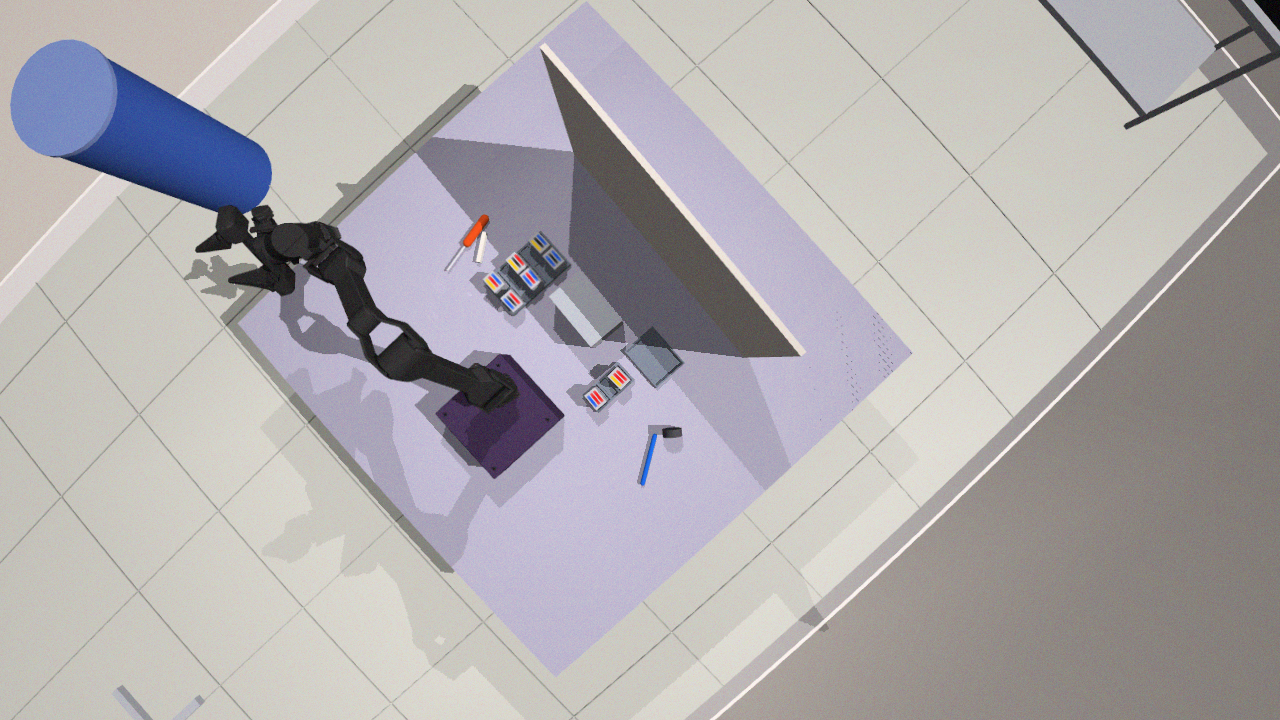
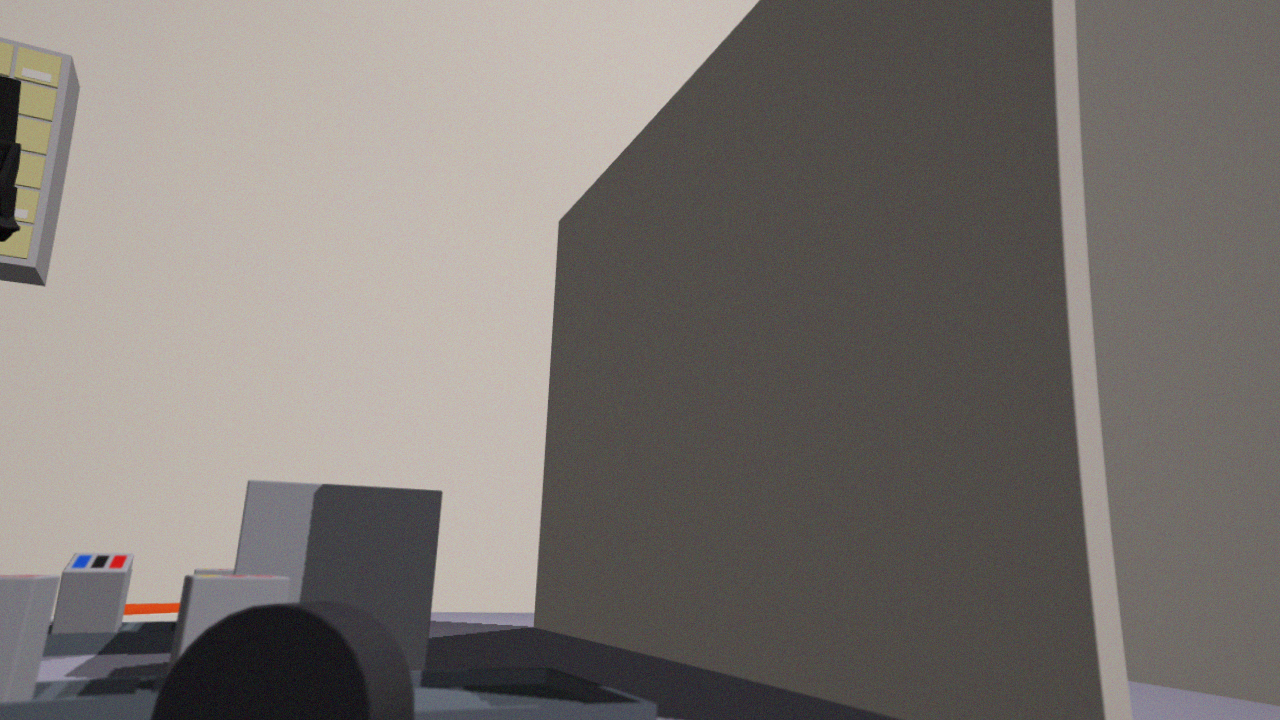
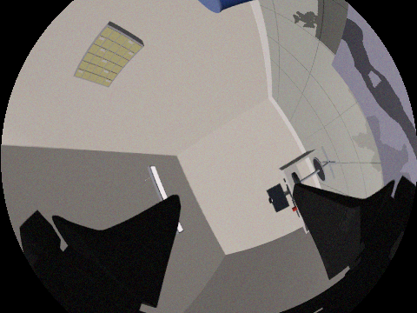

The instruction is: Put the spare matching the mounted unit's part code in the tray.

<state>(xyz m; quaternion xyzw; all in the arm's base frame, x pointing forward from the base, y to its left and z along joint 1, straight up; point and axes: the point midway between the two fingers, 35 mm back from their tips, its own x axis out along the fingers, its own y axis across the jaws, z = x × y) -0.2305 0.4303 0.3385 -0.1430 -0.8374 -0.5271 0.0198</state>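
The black two-fingered claw (image 1: 225, 261) (image 3: 240, 197) stands wide open beside the tall blue cylinder (image 1: 152, 125) (image 3: 219, 5); the shallow grey rectangular tray (image 1: 653, 360) lies well apart from it

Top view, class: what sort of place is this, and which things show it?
Probably a workshop or electronics repair bench: a screwdriver lies near small blocks with coloured stripes, and a robot arm stands bolted to a purple base plate.
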